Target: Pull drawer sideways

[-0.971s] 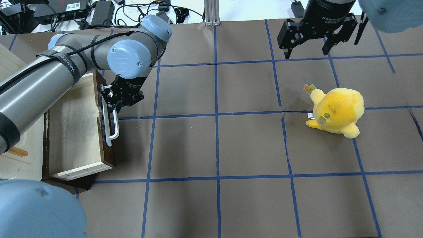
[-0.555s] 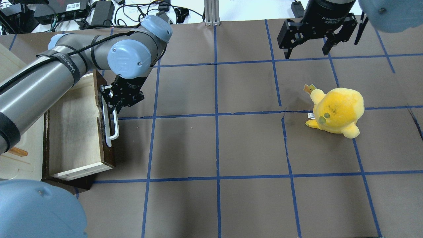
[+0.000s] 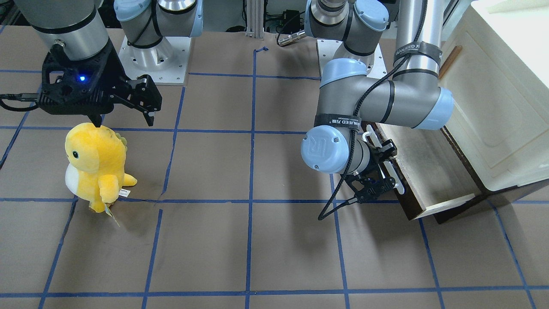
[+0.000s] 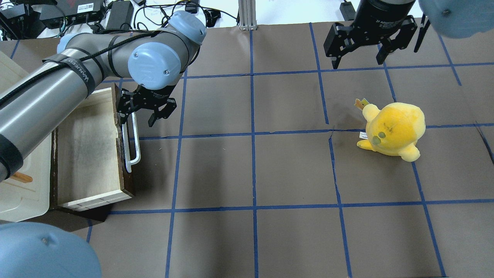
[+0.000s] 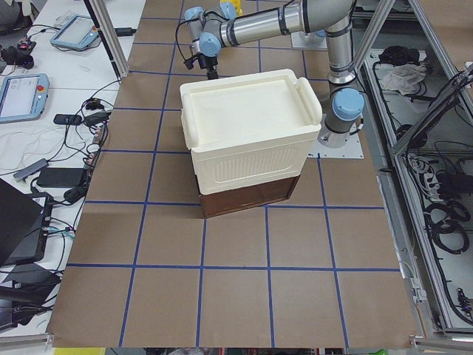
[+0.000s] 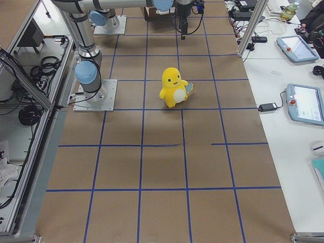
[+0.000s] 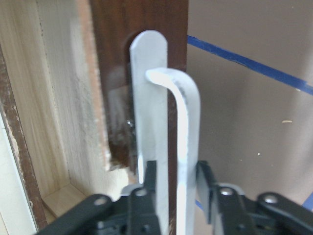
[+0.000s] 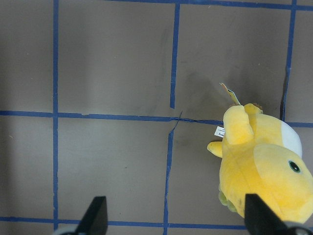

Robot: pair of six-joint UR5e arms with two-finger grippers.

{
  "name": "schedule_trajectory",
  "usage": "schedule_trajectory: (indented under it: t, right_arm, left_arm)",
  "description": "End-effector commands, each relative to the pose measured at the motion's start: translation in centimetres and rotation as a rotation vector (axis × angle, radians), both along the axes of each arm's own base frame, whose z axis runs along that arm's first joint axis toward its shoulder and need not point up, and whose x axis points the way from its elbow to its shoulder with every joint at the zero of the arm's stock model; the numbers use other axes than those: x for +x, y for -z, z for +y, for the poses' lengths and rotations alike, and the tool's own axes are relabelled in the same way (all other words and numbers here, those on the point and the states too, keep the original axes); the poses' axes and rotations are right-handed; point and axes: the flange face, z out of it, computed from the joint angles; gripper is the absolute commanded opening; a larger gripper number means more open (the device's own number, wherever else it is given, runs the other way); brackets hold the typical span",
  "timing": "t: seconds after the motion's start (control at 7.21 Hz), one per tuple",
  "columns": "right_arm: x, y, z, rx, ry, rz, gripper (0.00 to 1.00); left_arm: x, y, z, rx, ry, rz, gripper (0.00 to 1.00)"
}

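Note:
The dark brown drawer (image 4: 88, 148) stands pulled out of the cream-white cabinet (image 4: 21, 200), its pale wood inside showing. Its white bar handle (image 4: 132, 144) runs along the front. My left gripper (image 4: 137, 120) is open, its fingers straddling the handle's far end without pinching it. In the left wrist view the handle (image 7: 183, 127) passes between the two fingers (image 7: 148, 183). The drawer also shows in the front-facing view (image 3: 429, 171). My right gripper (image 4: 357, 60) is open and empty, high over the far right of the table.
A yellow plush toy (image 4: 391, 129) stands on the right half of the table, under and in front of the right gripper; it also shows in the right wrist view (image 8: 264, 171). The brown table (image 4: 254, 170) has a blue tape grid. Cables and boxes (image 4: 77, 13) lie beyond the far edge.
My left gripper was shut on the handle; it has opened and let go. The drawer stays pulled out. The right arm has not moved.

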Motion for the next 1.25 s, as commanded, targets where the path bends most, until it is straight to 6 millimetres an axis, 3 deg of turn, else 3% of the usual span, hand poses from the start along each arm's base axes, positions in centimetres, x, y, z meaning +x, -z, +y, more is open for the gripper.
schedule_trajectory:
  t: [0.0,0.28,0.55,0.69,1.11]
  right_arm:
    - [0.0,0.0,0.0,0.000,0.000,0.000,1.00]
    - [0.0,0.0,0.0,0.000,0.000,0.000,1.00]
    - [0.0,0.0,0.0,0.000,0.000,0.000,1.00]
    - [0.0,0.0,0.0,0.000,0.000,0.000,1.00]
    - [0.0,0.0,0.0,0.000,0.000,0.000,1.00]
  left_arm:
    - [-3.9,-5.0,0.9,-0.060,0.027,0.128,1.00]
    - [-4.4,-12.4,1.0,-0.132,0.069,0.365,1.00]
    - [-2.6,-19.9,1.3,-0.208,0.166,0.506,1.00]
    - [-1.4,-21.0,1.7,-0.230,0.140,0.560,1.00]
    - [8.2,-24.5,1.7,-0.241,0.303,0.692,1.00]
